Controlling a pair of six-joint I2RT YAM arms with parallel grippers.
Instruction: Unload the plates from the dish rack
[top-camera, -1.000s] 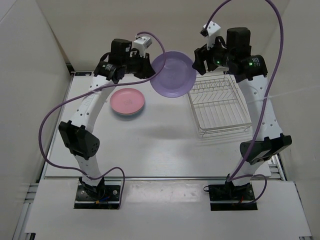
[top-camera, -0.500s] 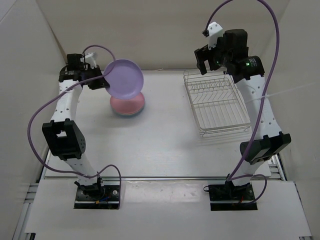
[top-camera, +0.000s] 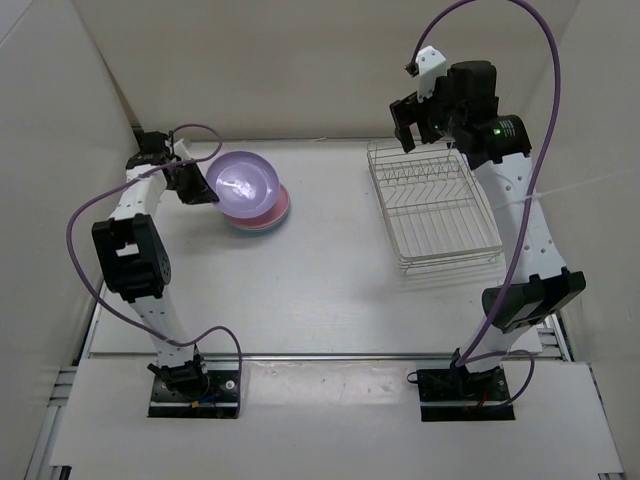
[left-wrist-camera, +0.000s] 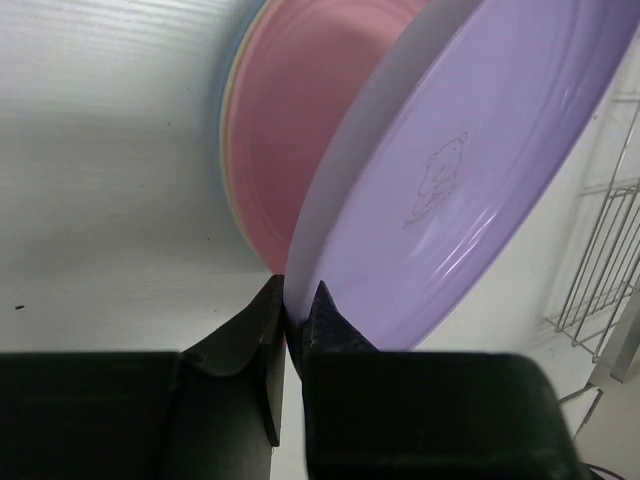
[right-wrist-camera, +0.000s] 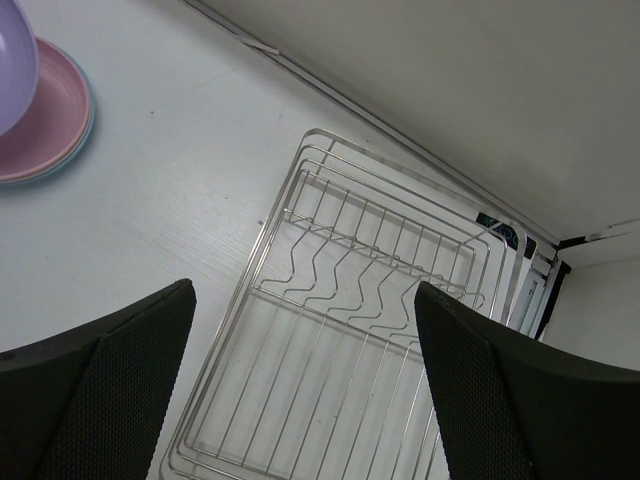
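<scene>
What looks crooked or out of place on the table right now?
Only the purple plate: it hangs tilted, pinched at its rim by the left gripper, over the pink plate on the stack, not lying flat. The rack is empty. Nothing spilled or broken.

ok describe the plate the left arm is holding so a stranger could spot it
On the far left of the white table, across from the wire dish rack, lies a low stack of plates. Tilted over it, pinched at the rim by the left gripper, is the purple plate: the only purple one, and the only one not lying flat.
</scene>
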